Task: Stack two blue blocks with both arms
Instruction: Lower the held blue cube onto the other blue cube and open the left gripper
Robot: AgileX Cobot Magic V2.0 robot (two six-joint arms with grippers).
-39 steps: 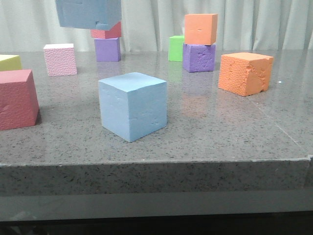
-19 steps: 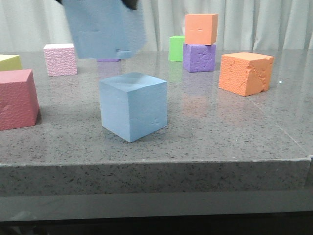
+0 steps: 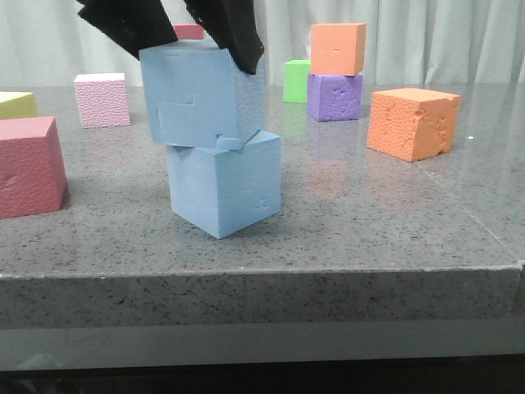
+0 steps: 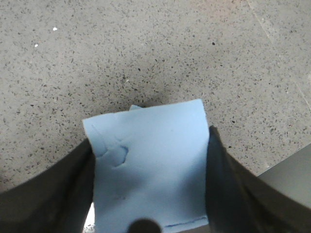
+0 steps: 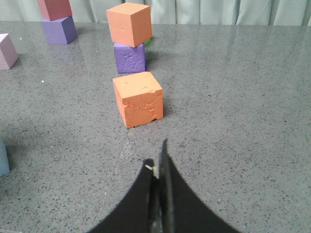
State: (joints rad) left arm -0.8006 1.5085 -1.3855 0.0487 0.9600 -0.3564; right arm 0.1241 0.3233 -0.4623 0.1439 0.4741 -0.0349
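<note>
Since the earlier frame my left gripper (image 3: 190,51), clamping the grooved blue block (image 3: 201,94), lowered it onto the dented blue block (image 3: 225,180); release remains, right gripper (image 5: 158,177) closed empty.

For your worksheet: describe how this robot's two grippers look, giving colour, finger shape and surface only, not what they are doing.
Both grippers are plain black, with no visible cables or markings. The left gripper has broad, matte fingers that taper toward the tips. The right gripper has two thin, curved blades narrowing to sharp points from a wide base. The arms behind them are out of view.
</note>
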